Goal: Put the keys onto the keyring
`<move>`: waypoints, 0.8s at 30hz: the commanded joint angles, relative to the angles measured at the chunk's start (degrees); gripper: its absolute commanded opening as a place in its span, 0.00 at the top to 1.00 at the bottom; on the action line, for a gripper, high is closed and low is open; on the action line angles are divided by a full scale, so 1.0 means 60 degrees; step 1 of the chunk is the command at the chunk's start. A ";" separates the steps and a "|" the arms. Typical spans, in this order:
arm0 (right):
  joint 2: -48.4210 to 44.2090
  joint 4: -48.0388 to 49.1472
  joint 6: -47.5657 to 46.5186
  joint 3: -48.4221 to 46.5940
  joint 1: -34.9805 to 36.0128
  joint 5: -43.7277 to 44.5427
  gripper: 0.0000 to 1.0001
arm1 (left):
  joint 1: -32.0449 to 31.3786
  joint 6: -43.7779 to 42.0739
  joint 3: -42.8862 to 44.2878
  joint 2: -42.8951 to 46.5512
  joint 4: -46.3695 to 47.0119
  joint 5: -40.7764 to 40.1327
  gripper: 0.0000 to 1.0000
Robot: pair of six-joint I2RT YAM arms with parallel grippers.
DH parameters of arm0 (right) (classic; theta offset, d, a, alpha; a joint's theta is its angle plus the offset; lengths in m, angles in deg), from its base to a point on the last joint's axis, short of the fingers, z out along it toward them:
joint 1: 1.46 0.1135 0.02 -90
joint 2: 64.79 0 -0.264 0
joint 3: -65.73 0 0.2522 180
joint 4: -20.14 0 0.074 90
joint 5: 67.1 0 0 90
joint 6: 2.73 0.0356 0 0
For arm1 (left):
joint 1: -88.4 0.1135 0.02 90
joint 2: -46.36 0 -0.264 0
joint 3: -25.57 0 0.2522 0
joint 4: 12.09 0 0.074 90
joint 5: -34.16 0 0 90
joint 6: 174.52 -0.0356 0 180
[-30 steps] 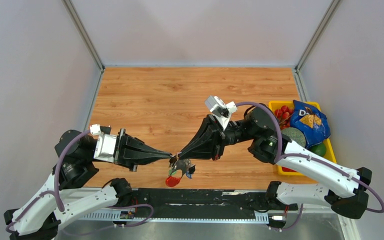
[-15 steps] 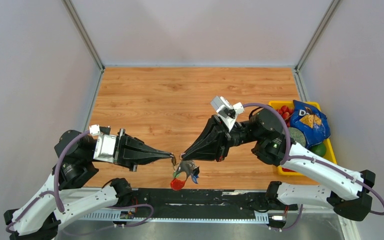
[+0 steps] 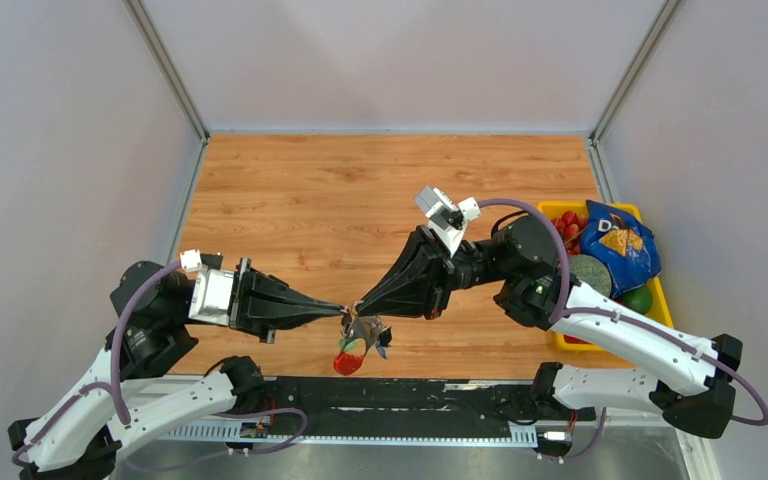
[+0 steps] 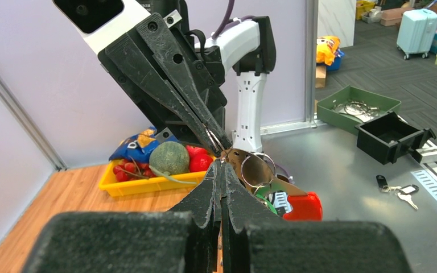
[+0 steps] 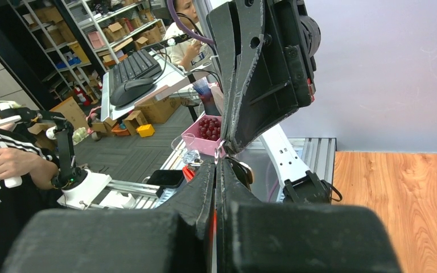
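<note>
Metal keyring [image 3: 362, 335] hangs pinched between my closed right fingers [image 4: 202, 122]; my left fingers [image 4: 210, 187] are pressed fully shut, their tips just beside it.

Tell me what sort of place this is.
Probably a robotics lab or workshop: a walled-in wooden test table, shelves stacked with boxes, and a person at a keyboard nearby.
</note>
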 commanded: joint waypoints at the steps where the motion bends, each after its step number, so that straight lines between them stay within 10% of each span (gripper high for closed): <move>1: 0.0022 0.0817 0.0325 -0.0085 0.0013 0.0125 1.00 | -0.0033 -0.0139 -0.0074 0.0137 0.0258 -0.0155 1.00; 24: 0.0239 0.1017 0.0499 -0.0145 0.0076 0.0100 1.00 | -0.0037 -0.0150 -0.0170 0.0260 0.0368 -0.0279 1.00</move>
